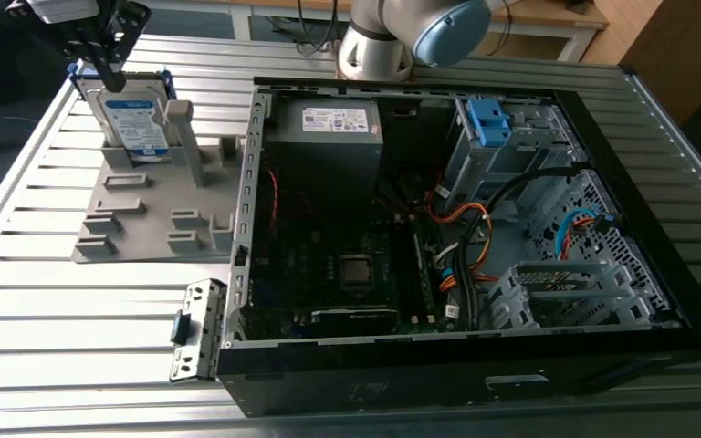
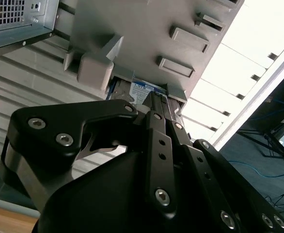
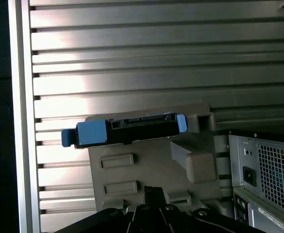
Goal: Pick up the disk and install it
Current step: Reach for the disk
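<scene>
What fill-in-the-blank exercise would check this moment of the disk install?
The disk stands ___ in the grey holder. The gripper is at the disk's ___ edge. The holder sits to the exterior view's ___ of the computer case. The case's side is ___, showing its inside.
Missing words: upright; top; left; open.
</scene>
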### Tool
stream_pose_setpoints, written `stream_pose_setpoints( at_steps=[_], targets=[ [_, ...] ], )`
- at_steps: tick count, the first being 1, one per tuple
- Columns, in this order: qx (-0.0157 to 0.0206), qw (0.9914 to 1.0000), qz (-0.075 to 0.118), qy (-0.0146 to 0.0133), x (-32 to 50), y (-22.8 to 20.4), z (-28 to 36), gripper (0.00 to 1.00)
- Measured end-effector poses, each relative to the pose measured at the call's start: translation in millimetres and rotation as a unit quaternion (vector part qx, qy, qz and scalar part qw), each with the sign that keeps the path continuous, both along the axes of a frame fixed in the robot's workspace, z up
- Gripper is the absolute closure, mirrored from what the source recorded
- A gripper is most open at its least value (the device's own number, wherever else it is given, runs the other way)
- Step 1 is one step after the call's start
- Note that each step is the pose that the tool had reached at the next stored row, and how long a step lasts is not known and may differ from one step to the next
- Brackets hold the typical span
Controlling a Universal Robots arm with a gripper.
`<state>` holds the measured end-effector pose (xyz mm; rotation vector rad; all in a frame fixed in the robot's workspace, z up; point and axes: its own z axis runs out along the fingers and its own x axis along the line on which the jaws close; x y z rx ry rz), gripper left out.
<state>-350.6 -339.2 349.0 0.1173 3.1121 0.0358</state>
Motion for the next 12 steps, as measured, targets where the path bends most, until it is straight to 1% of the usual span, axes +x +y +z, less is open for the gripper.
stream_pose_setpoints(
  at_steps=[4,6,12],
  targets=[
    [-0.0003,1.0,0.0,0.0,-5.0,4.6,-2.0,0.89],
    [-0.0004,1.0,0.0,0.0,-6.8,6.1,-2.6,0.89],
    [-0.0004,1.0,0.0,0.0,-6.8,6.2,-2.8,0.89]
  ],
)
